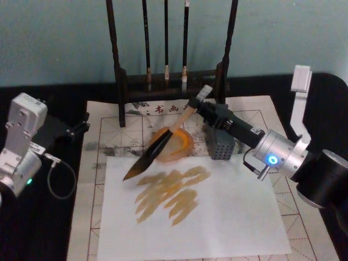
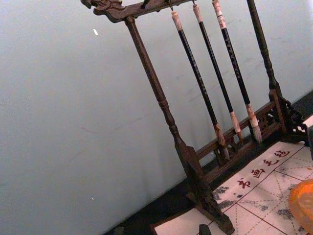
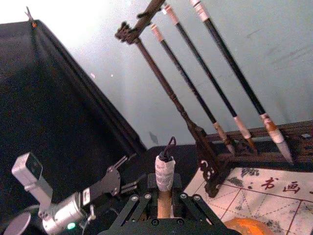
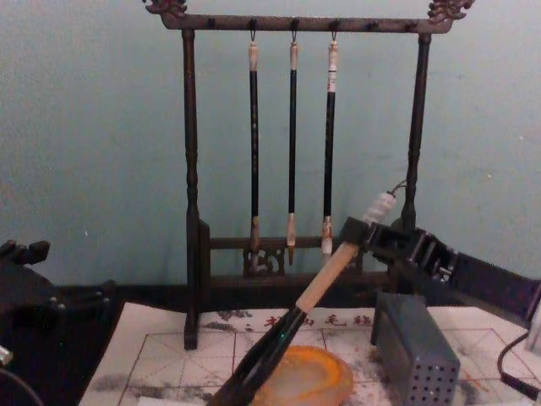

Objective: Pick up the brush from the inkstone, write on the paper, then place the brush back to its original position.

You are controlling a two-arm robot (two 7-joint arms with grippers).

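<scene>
My right gripper [image 1: 205, 107] is shut on the upper handle of the brush [image 1: 159, 145], just below its white wrapped end [image 3: 165, 170]. The brush slants down across the orange inkstone [image 1: 184, 142], its black bristles passing over the dish's left side. Its tip [image 1: 126, 176] is at the upper left of a plain white sheet [image 1: 217, 223] lying on the red-gridded paper [image 1: 103, 157]; I cannot tell if it touches. Amber-brown strokes [image 1: 169, 193] mark the white sheet. In the chest view the brush [image 4: 325, 275] angles down from the gripper [image 4: 362, 233] toward the inkstone [image 4: 325, 376]. My left gripper [image 1: 80, 126] is parked at the paper's left edge, open.
A dark wooden rack [image 1: 171, 81] with three thin hanging brushes [image 4: 292, 127] stands behind the paper. A grey perforated block [image 1: 222, 145] sits just right of the inkstone, under my right arm. Black cloth borders the paper on both sides.
</scene>
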